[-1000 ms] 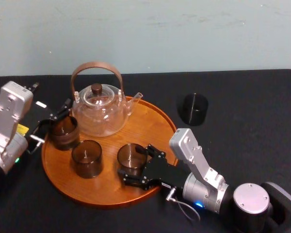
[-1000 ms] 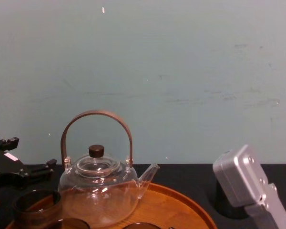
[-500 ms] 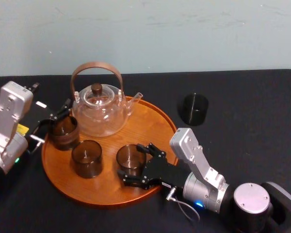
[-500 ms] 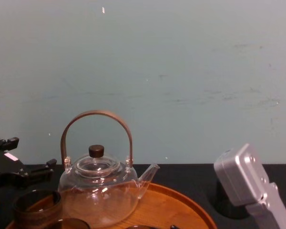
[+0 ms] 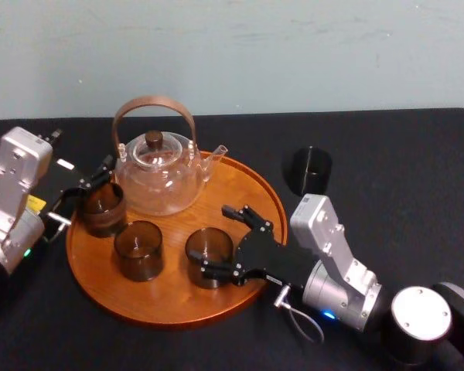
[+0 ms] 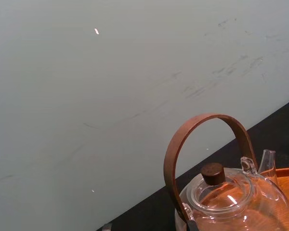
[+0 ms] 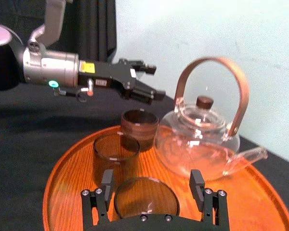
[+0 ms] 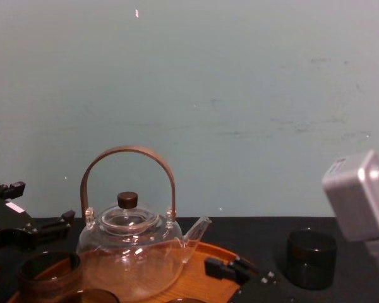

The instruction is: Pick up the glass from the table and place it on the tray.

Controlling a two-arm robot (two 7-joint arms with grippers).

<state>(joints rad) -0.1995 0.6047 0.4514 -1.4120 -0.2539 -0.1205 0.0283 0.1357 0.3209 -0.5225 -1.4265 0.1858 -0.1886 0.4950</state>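
The round orange-brown tray (image 5: pixel 243 189) holds a clear glass teapot (image 5: pixel 156 176) and three brown glasses. My right gripper (image 5: pixel 214 241) is open, its fingers raised above the nearest brown glass (image 5: pixel 209 255) without touching it. In the right wrist view this glass (image 7: pixel 145 198) sits upright on the tray (image 7: pixel 260 202) below the spread fingers (image 7: pixel 106 182). One dark glass (image 5: pixel 308 171) stands on the black table, right of the tray. My left gripper (image 5: pixel 85 193) is open at the tray's left edge, beside another brown glass (image 5: pixel 102 209).
A third brown glass (image 5: pixel 138 250) stands at the tray's front left. The teapot's tall brown handle (image 8: pixel 127 154) rises over the tray's back. A pale wall closes off the table's far side. Bare black tabletop (image 5: pixel 402 178) lies to the right.
My right gripper's fingers have spread wider and risen off the nearest brown glass, which stays on the tray. The right arm has shifted right and up, uncovering the dark glass in the chest view. The left arm is still.
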